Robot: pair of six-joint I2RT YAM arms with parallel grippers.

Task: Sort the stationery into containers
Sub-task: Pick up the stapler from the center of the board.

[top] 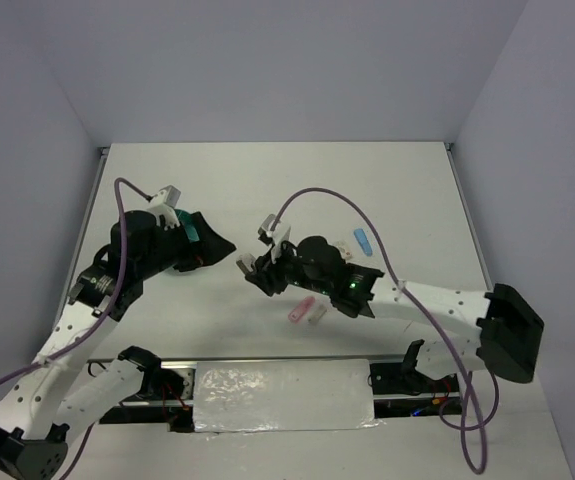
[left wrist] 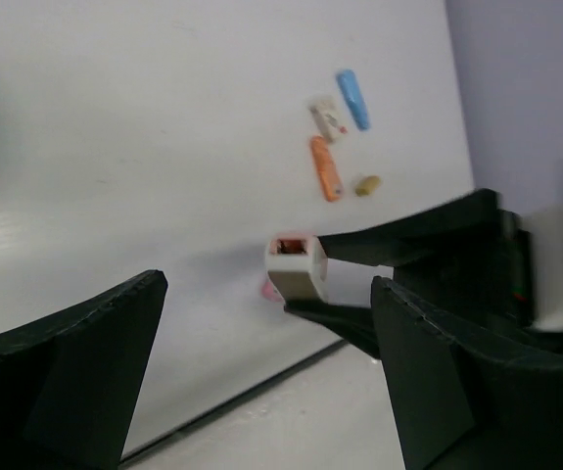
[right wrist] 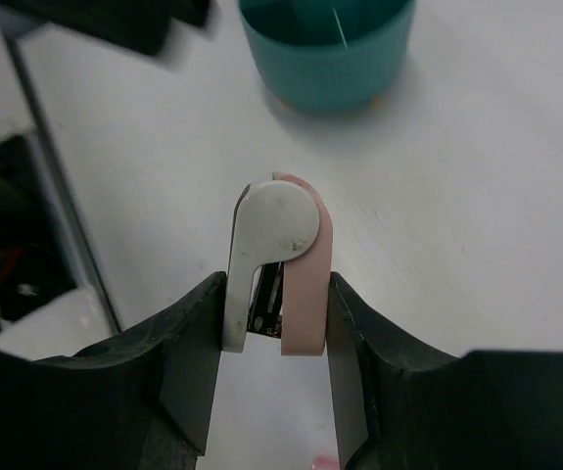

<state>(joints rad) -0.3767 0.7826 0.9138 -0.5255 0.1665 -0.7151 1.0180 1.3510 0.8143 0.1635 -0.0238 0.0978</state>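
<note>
Right end effector (right wrist: pixel 279 294) clenched on pink-white piece (right wrist: pixel 281 227), teal organiser (right wrist: pixel 325 76) ahead, well apart

nothing can be read in any view. the small white oblong stationery piece (left wrist: pixel 327 119), just left of the blue rounded oblong eraser (left wrist: pixel 352 99) in the left wrist view, carries faint reddish marks, too blurred to make out. the white and pink round-ended plastic piece (right wrist: pixel 279 257) in the right wrist view shows only plain, slightly scuffed faces.
</note>
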